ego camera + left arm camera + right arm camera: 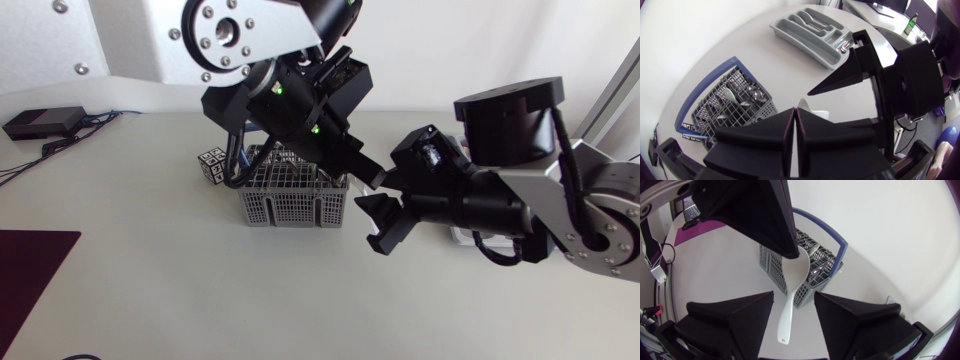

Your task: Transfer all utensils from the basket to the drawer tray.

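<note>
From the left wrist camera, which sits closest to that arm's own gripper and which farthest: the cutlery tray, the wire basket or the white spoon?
1. The white spoon: clamped at the tips of the left gripper, poking out just ahead.
2. The wire basket: off to one side of the gripper, down on the table.
3. The cutlery tray: well ahead, across the table, clearly farthest.

Pale, evenly lit tabletop (pixel 150 280)

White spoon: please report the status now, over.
Left end effector shut on white spoon. Right end effector open, handle between its fingers. Basket holds more utensils. No obstruction seen.
</note>
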Controlling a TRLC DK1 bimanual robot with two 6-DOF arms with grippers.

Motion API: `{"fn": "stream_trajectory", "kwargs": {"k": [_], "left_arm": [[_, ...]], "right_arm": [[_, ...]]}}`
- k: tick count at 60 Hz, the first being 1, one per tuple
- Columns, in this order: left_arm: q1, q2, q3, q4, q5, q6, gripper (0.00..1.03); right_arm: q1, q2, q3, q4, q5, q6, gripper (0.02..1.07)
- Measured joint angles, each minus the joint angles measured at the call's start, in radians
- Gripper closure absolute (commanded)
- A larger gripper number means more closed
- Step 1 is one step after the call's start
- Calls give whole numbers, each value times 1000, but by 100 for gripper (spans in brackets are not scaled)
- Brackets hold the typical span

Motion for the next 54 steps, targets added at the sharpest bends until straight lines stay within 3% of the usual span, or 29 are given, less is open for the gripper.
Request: {"fn": "stream_trajectory", "kwargs": {"k": [7, 28, 40, 45, 49, 54], "left_arm": [[5, 0, 0, -1, 3, 0, 100], [14, 0, 1, -13, 27, -19, 98], [28, 0, 2, -29, 52, -19, 71], [30, 0, 2, -37, 56, -22, 51], [30, 0, 2, -37, 65, -23, 40], [30, 0, 14, -17, 71, -26, 17]], "right_arm": [[9, 36, 15, 7, 24, 6, 90], [14, 58, 20, 9, 27, 27, 101], [15, 58, 20, 13, 13, 27, 101], [15, 55, 16, 16, 0, 26, 101], [14, 45, 5, 19, -8, 26, 101], [14, 29, -16, 11, -43, 11, 101]]}}
